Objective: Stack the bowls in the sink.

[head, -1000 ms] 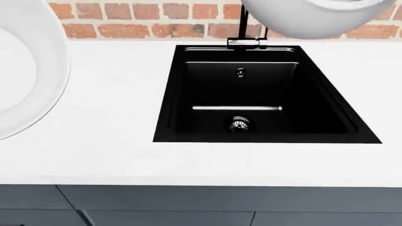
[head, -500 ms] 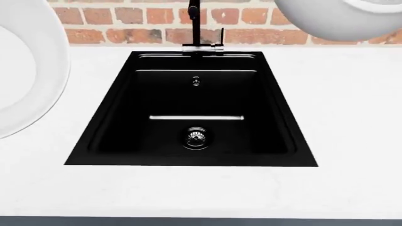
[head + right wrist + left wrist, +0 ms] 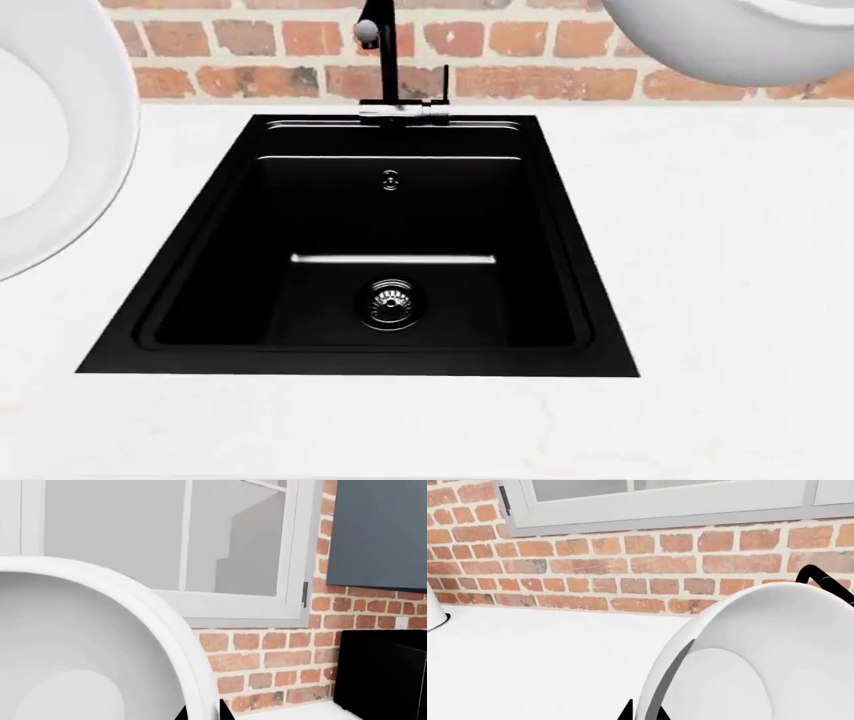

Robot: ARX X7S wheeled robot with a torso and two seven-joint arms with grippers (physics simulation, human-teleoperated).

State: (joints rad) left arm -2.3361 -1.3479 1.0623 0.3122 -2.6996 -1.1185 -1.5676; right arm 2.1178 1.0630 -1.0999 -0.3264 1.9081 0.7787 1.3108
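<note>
Two white bowls hang in the air above a white surface [image 3: 747, 300], one on each tool, while the black sink [image 3: 200, 330] below them lies bare down to its drain [image 3: 394, 303]. The left bowl [image 3: 54, 140] fills the head view's left edge, tipped so its inside faces the camera. The right bowl [image 3: 734, 40] sits high on the other side, up by the brick wall [image 3: 534, 40].

In the left wrist view the left tool [image 3: 642, 714] shows only as dark tips at the bowl's [image 3: 760, 665] rim, one either side of the wall, apparently pinched on it. The right tool [image 3: 203, 712] looks the same, straddling its bowl's [image 3: 87, 650] rim. Neither tool's body is visible.

The bowls look rigid, glossy and smooth, so likely slippery in a thin rim pinch and prone to swinging or slipping if tilted quickly. They would probably chip if dropped into the hard basin. A hold across the rim seems the only practical one on such rounded sides. The sink lies below and between both tools, the faucet [image 3: 387, 60] at its back edge.
</note>
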